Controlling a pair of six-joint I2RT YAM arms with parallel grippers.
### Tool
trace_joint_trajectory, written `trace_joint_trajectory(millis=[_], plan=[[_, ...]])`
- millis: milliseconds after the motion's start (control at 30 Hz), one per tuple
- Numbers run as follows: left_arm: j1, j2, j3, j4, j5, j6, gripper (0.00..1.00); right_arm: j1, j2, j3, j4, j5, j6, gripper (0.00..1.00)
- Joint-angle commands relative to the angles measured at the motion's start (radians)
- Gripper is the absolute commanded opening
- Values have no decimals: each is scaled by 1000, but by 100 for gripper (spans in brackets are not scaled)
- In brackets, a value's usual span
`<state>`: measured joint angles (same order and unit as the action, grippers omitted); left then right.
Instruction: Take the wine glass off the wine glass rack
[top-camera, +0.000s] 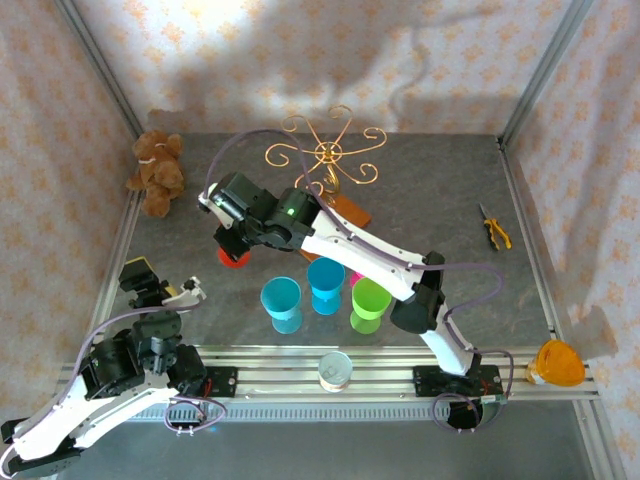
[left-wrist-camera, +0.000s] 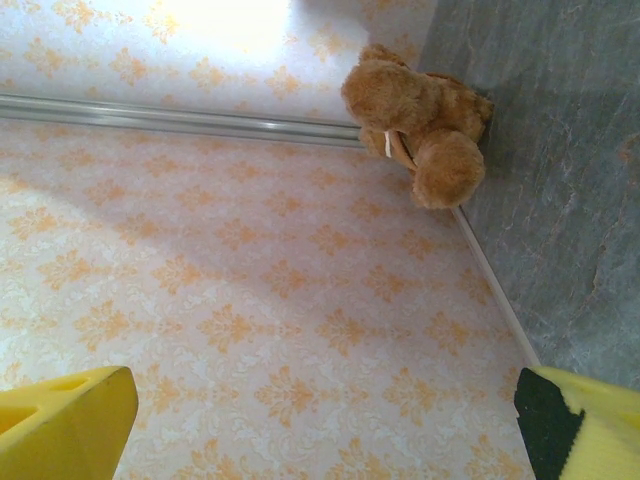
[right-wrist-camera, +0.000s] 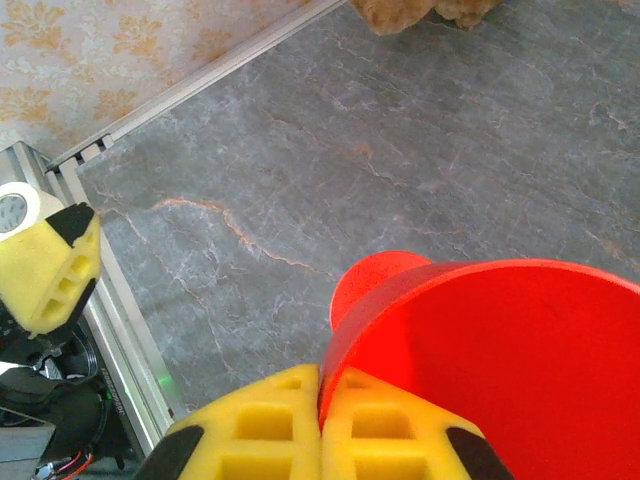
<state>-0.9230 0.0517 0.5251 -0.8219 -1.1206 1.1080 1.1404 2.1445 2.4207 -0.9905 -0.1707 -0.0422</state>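
Observation:
The red plastic wine glass is held tilted well above the grey tabletop, its round foot pointing away. My right gripper is shut on the glass's rim, which is pinched between the yellow fingers. From above, the wine glass shows as a red sliver under the right gripper, left of centre. The gold wire wine glass rack stands at the back on its brown wooden base, with no glass seen on its arms. My left gripper rests open at the near left, and its view faces the wall with the left gripper spread wide.
A teddy bear sits in the back left corner. Two blue cups and a green cup stand in front of the rack. A tape roll lies on the near rail, pliers at right, an orange glass at the near right.

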Motion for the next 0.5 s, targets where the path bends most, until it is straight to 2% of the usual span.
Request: trace_joint_trajectory(millis=[0, 467], plan=[[-5, -21, 29, 46, -45, 18, 99, 15, 29, -1, 3, 52, 22, 0], [-5, -27, 70, 66, -46, 35, 99, 29, 80, 38, -40, 102, 38, 0]])
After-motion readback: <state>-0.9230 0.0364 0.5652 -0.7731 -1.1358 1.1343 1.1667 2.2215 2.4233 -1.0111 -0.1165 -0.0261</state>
